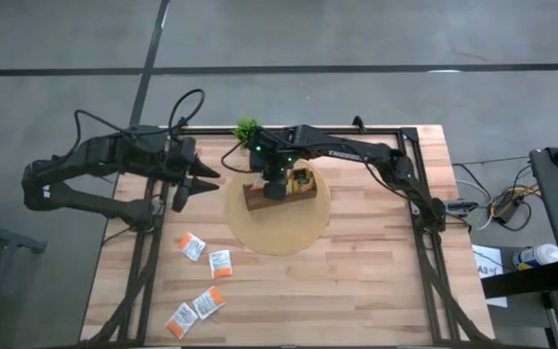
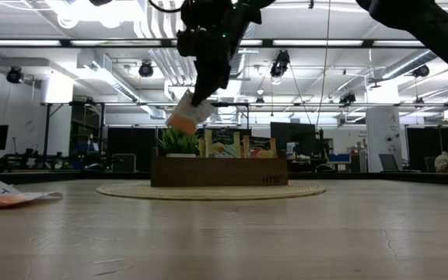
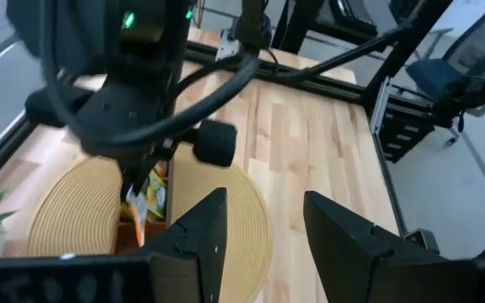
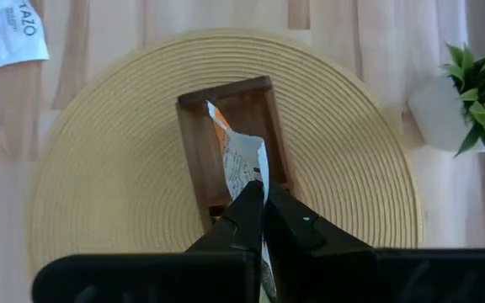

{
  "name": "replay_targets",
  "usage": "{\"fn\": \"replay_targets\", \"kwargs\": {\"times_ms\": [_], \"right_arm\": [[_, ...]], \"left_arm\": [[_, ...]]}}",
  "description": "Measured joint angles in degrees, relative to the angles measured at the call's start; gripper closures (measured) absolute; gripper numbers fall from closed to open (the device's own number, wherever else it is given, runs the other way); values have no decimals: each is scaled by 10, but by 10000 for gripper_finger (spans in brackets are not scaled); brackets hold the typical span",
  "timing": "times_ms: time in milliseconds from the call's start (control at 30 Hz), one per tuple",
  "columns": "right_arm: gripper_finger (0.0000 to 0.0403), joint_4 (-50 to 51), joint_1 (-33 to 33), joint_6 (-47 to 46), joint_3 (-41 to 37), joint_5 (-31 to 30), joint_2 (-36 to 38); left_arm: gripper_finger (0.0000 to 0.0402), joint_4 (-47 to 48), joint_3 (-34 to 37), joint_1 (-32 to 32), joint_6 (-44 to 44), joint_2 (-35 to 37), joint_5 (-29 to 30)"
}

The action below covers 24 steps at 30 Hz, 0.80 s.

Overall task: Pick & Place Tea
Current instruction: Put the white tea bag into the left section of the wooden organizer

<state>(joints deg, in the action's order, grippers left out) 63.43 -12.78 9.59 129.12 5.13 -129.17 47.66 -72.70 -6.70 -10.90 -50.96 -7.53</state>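
Note:
My right gripper [image 4: 263,206] is shut on a white-and-orange tea sachet [image 4: 241,160] above the brown compartment tray [image 4: 194,160]. In the low view the sachet [image 2: 185,115] hangs over the tray's [image 2: 218,169] left end, clear of it. The tray stands on a round woven mat [image 1: 277,233] and holds upright sachets [image 2: 224,144]. Several more white-and-orange sachets [image 1: 192,246] [image 1: 208,302] lie flat on the table, near left. My left gripper [image 3: 263,227] hovers open and holds nothing, left of the mat [image 1: 201,179]. My right gripper pinches the sachet's upper edge [image 4: 258,181] between its two shut fingers. The fingers [image 2: 199,92] come from above, slanting down. The sachet hangs tilted below them, lifted clear above the tray, crumpled a little.
A small green potted plant [image 1: 248,128] stands at the mat's far left edge, close to my right arm. Black frame rails [image 1: 424,242] run along the table's left, right and far sides. Bare wood lies on the near right part of the table [image 1: 356,291].

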Motion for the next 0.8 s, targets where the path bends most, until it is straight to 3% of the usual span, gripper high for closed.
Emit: {"fn": "replay_targets", "kwargs": {"times_ms": [800], "right_arm": [[395,-44,0,8,-1,-11,-41]], "left_arm": [[250,-22,0,0,-18,-5,15]]}}
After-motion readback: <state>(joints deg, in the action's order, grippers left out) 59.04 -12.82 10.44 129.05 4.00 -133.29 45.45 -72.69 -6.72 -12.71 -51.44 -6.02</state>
